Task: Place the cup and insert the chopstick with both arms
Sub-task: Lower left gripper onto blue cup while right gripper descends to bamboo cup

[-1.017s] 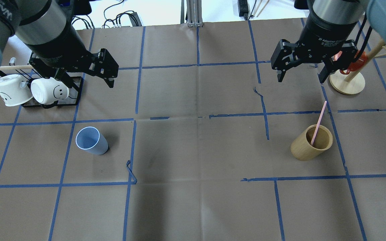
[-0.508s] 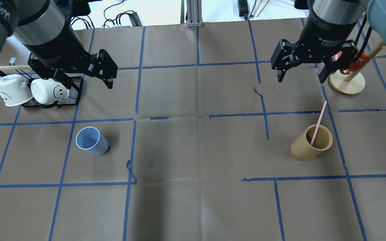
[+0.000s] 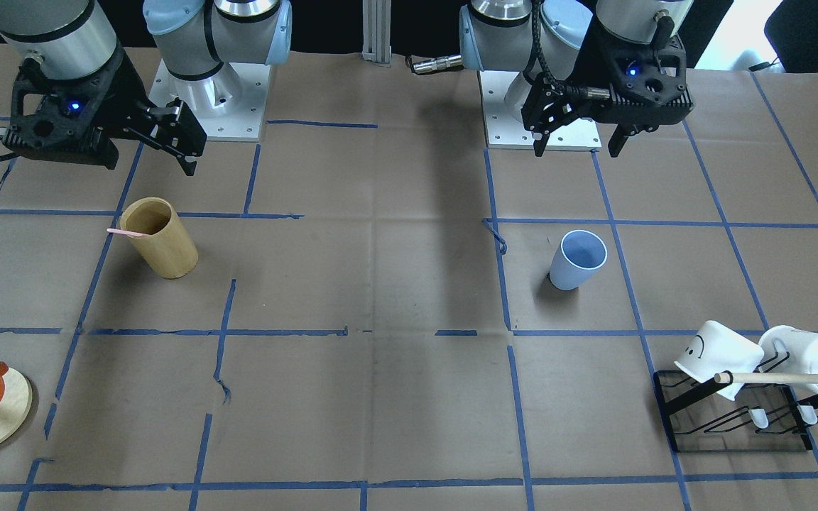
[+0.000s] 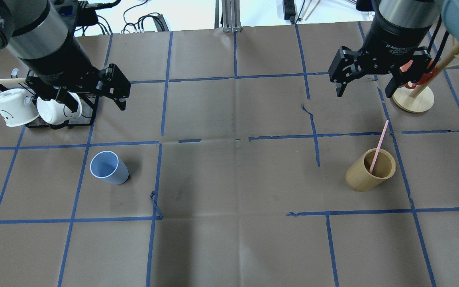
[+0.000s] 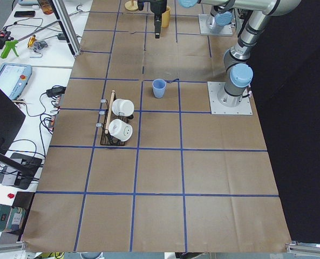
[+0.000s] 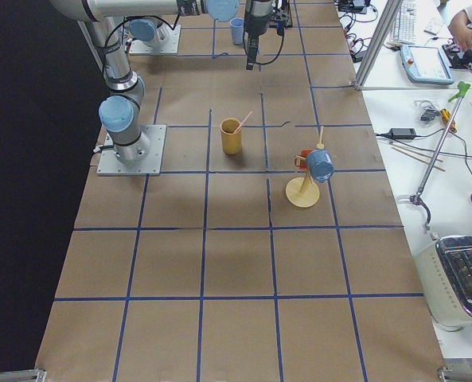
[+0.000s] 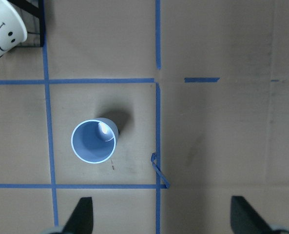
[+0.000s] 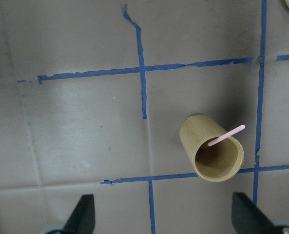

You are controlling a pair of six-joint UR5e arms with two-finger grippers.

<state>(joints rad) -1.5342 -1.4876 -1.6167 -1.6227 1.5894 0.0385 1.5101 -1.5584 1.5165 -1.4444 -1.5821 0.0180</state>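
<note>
The left gripper [image 4: 95,104] hangs above the table with its two fingers spread wide and nothing between them. The right gripper [image 4: 365,93] is the same: jaws wide apart, empty, held over the far part of its side.

In the left wrist view the cup [image 7: 93,141] stands upright, mouth up, ahead of the fingertips [image 7: 83,214] and clear of them, off toward one finger's side rather than centred. From overhead it sits alone inside a taped square, nearer the robot than the left gripper. Beside that gripper is a black wire rack [image 4: 60,124] holding two white mugs [image 4: 14,107] with smiley faces.

Below the right gripper, the chopstick [image 4: 379,145] leans inside a tan wooden cylinder [image 4: 363,177], its lower end in the cylinder and its upper end poking out over the rim. The cylinder stands upright, well apart from the cup. A round wooden stand [image 4: 412,101] with a red item on it sits just past the right gripper. Brown paper marked with blue tape lines covers the table [image 4: 233,239].
</note>
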